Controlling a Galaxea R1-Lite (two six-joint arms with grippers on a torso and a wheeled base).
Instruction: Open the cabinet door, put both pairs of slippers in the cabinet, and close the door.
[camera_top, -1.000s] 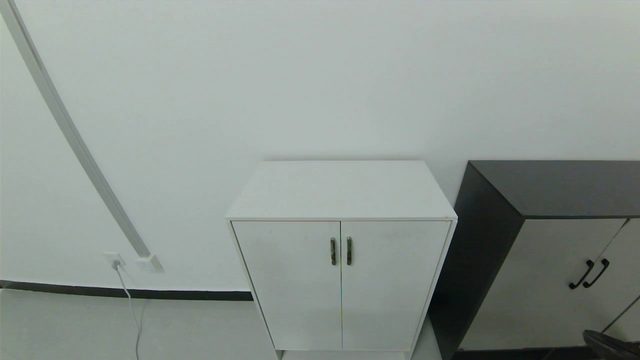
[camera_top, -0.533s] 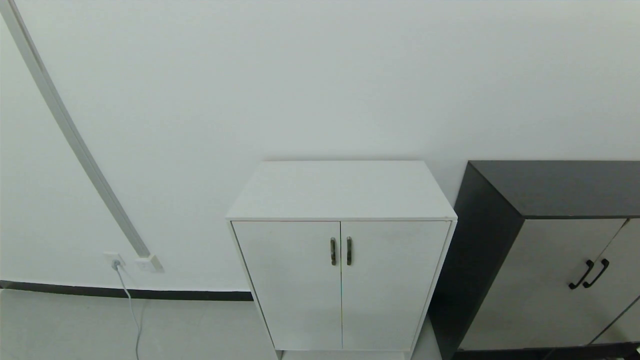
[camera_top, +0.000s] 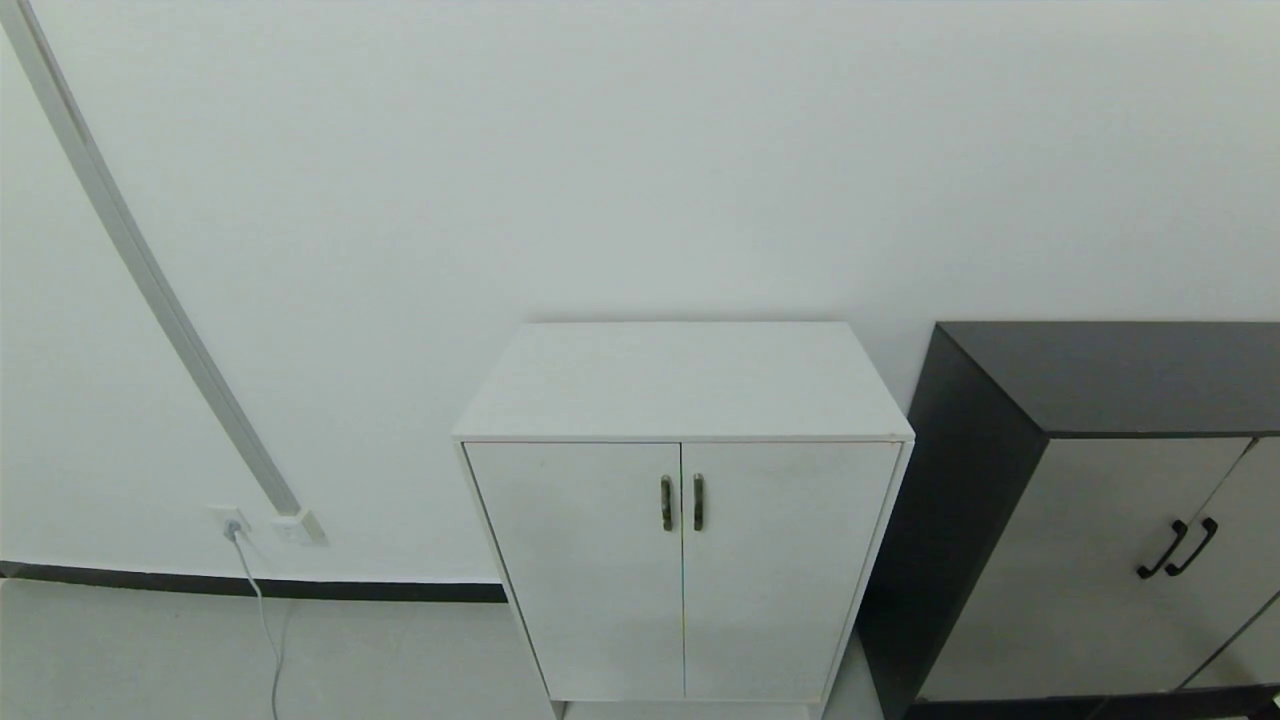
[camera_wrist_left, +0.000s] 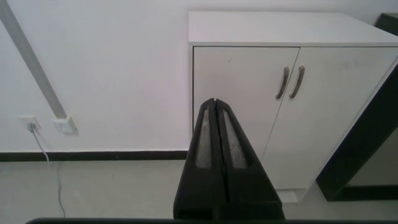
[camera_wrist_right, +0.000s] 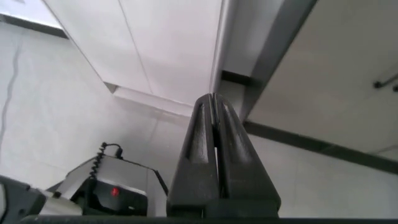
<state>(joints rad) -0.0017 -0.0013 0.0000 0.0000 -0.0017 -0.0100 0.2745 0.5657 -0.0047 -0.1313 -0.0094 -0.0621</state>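
Note:
A white two-door cabinet (camera_top: 682, 560) stands against the wall with both doors closed; two dark vertical handles (camera_top: 681, 502) sit side by side at its middle seam. The left wrist view looks at the white cabinet (camera_wrist_left: 249, 112) from a distance, with my left gripper (camera_wrist_left: 215, 102) shut and holding nothing, well in front of the doors. My right gripper (camera_wrist_right: 214, 98) is shut and empty, well above the floor, in front of the cabinet's lower right corner (camera_wrist_right: 186, 93).
A black cabinet (camera_top: 1080, 500) with grey doors and black handles stands right beside the white one. On the wall to the left are a socket with a hanging cable (camera_top: 255, 600) and a slanted white conduit (camera_top: 150, 280). Bare floor lies left of the cabinet.
A dark gripper tip at the head view's lower right corner a second ago has dropped out of that view. The cabinet doors have not moved.

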